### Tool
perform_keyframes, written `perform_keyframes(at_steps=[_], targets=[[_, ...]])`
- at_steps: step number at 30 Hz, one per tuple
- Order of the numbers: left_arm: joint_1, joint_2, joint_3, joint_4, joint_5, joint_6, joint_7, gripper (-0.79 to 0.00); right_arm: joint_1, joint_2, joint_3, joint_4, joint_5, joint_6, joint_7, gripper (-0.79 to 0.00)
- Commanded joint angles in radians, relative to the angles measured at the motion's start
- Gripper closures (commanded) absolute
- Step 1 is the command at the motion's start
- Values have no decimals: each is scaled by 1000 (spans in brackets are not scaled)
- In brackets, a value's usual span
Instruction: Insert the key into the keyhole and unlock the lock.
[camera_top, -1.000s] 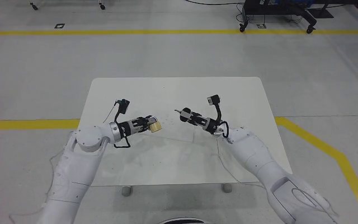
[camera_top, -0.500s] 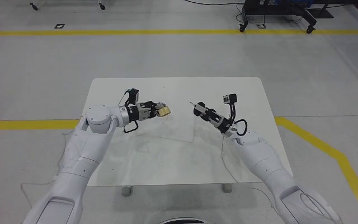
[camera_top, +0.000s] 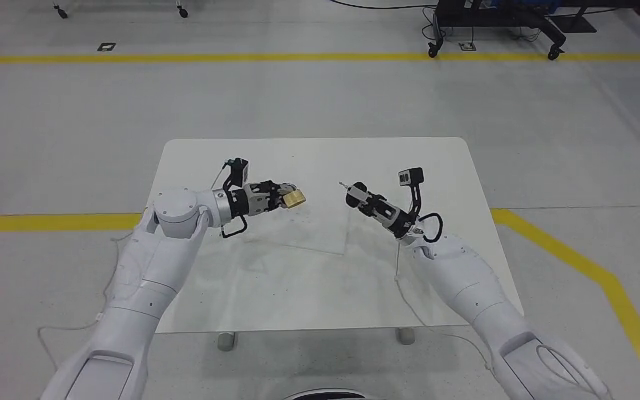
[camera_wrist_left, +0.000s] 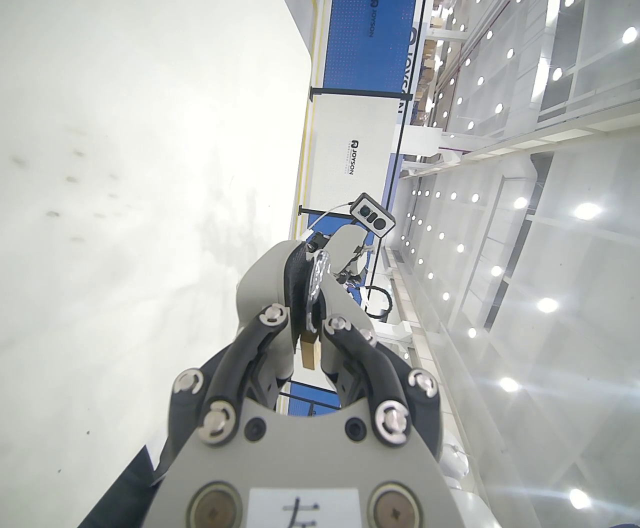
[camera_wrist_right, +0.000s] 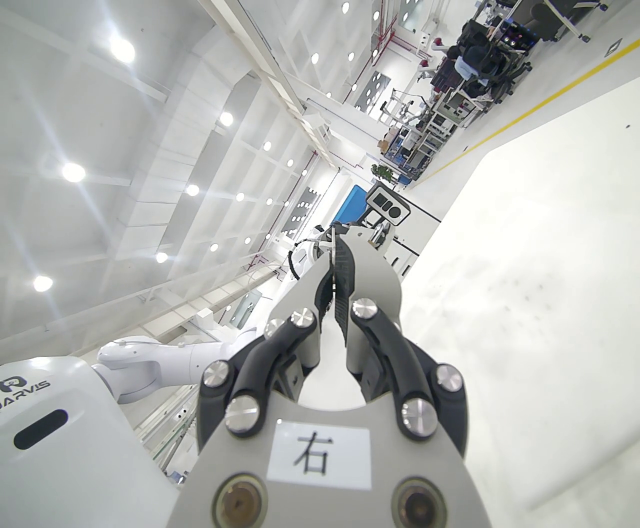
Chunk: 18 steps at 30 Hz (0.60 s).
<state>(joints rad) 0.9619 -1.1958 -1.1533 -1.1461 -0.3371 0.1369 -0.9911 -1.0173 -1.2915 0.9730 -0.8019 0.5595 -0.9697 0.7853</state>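
Both arms are up over the table (camera_top: 400, 160), facing each other across a gap. The left gripper (camera_top: 278, 194) is clamped on the lock (camera_top: 293, 198), whose brass body sticks out toward the other arm. The right gripper (camera_top: 356, 193) is pinched tight on the key (camera_top: 344, 185), with the blade sticking out past the fingertips. What matters for the next move: the lock sits to the robot's left of the key tip, near it but clearly apart. The key's long axis runs roughly along the line between the grippers, though it looks angled a bit toward the far table edge, so I'd say it needs re-aiming before closing in. Neither arm is obviously nearer, and the gap sits about mid-table. The top view gives the gap and the heading. The left wrist view adds the grip detail: the pads are squeezing the metal shackle (camera_wrist_left: 317, 282), with the brass body hanging behind them and the key hand in line beyond. The right wrist view shows the key edge-on as a thin sliver between the pads. I can't make out the keyhole face in any view.
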Motion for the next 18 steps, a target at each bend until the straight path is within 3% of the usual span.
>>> perform_keyframes(at_steps=[1, 3, 10, 18], targets=[[0, 0, 0, 0, 0, 0, 0, 0, -4, 0, -1, -2, 1, 5, -3, 0], [0, 0, 0, 0, 0, 0, 0, 0, -27, -4, -12, -42, -11, 39, -23, 0], [55, 0, -9, -53, 27, -4, 175, 0, -48, -29, -77, -123, 45, 287, -20, 0], [97, -3, -11, -116, 45, -35, 299, 0, -38, -53, -112, -125, 63, 377, -32, 0]])
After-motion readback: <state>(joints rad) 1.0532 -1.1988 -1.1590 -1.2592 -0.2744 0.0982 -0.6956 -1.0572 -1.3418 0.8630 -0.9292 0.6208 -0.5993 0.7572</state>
